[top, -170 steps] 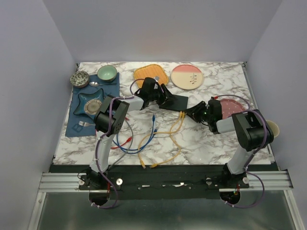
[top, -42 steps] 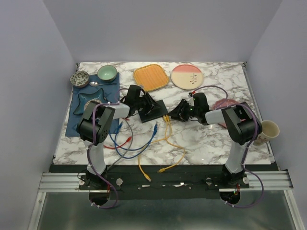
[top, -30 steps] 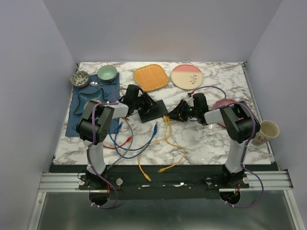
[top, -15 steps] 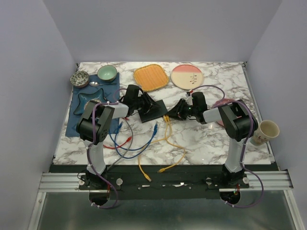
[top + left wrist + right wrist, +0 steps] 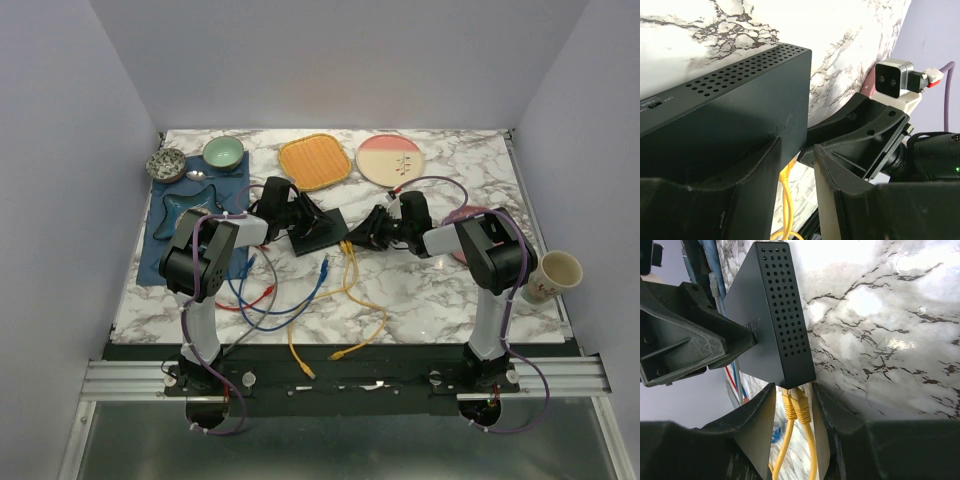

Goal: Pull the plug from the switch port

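Left end effector [image 5: 298, 221] and right end effector [image 5: 359, 237] flank the switch [image 5: 323, 230].

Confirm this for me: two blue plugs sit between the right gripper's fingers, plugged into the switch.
Wrong colour: the two plugs are yellow, not blue, as the right wrist view shows. They do sit between the fingers of the right gripper, plugged into the switch.

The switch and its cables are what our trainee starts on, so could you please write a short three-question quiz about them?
1. True or false: the switch has two yellow plugs in its ports.
2. Which side's fingers flank those plugs? A) left B) right
3. Fill in: the square plate beyond the switch is ___.

Key: 1 true. 2 B, the right gripper. 3 orange.
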